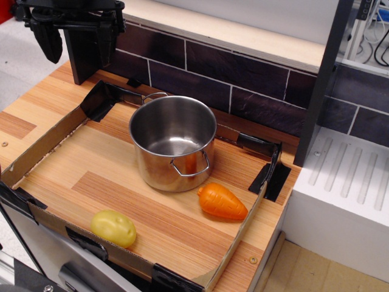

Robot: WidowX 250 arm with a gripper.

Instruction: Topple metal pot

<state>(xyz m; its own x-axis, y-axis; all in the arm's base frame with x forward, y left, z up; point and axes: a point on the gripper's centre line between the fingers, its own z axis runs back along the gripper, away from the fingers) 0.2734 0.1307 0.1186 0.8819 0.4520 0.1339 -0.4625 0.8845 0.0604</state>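
The metal pot (173, 143) stands upright in the middle of the wooden counter. It is shiny steel, empty, with a wire loop handle facing front and another at the back. My gripper (77, 38) hangs at the top left, about level with the rim and behind-left of the pot, apart from it. Its two black fingers (48, 39) stand spread with nothing between them.
An orange toy carrot (222, 201) lies just right-front of the pot. A yellow toy potato (113, 228) lies near the front edge. A low cardboard wall (42, 146) with black taped corners rims the counter. A tiled backsplash (243, 79) runs behind; a white drainer (346, 182) stands right.
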